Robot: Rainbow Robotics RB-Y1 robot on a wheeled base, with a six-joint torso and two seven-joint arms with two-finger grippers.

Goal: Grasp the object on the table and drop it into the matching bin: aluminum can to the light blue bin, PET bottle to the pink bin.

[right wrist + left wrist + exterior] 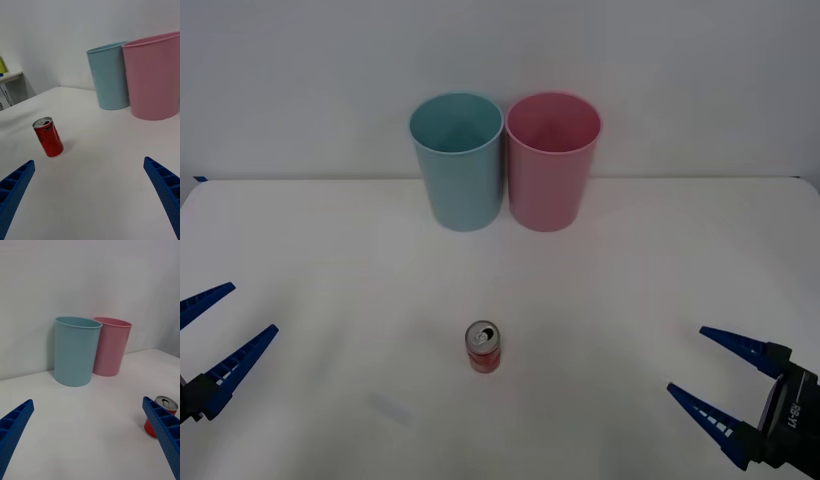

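A small red aluminum can (484, 348) with a silver top stands upright near the middle of the white table (310, 260); it also appears in the right wrist view (48, 137) and, partly behind a finger, in the left wrist view (159, 416). The light blue bin (457, 160) and the pink bin (552, 160) stand side by side at the table's far edge, blue on the left. My left gripper (215, 328) hovers open at the front left. My right gripper (708, 370) hovers open at the front right. Both are well apart from the can and hold nothing.
A plain white wall rises behind the bins. Bare tabletop lies between the can and the bins (112, 77) and on both sides of the can. A piece of furniture (7, 80) stands off the table's side in the right wrist view.
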